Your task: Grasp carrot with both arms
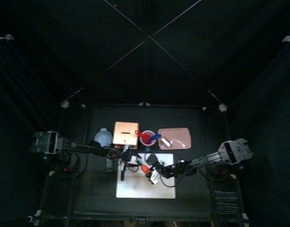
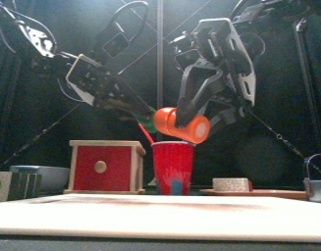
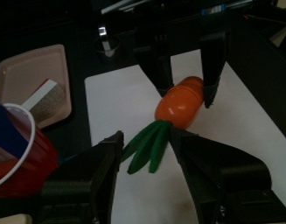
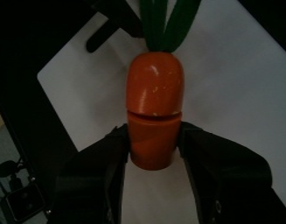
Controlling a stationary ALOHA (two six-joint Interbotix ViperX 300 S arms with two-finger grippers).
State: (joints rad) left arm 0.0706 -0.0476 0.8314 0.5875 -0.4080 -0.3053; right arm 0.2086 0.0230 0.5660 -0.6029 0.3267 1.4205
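The carrot [image 4: 156, 101] is a thick orange root with a green leafy top [image 3: 146, 149]. It hangs in the air above the white mat [image 3: 115, 105]. My right gripper [image 4: 158, 153] is shut on its orange body, one jaw on each side; the left wrist view also shows that gripper [image 3: 187, 87]. My left gripper [image 3: 156, 166] stands open, its jaws on either side of the green leaves without pressing them. From the front, the carrot [image 2: 184, 124] shows raised between both arms.
A red cup [image 2: 172, 167] and a red wooden box [image 2: 104, 165] stand behind the mat [image 1: 147, 180]. A tray [image 3: 40, 79] holds a white piece. The tan top of the box is at the back left.
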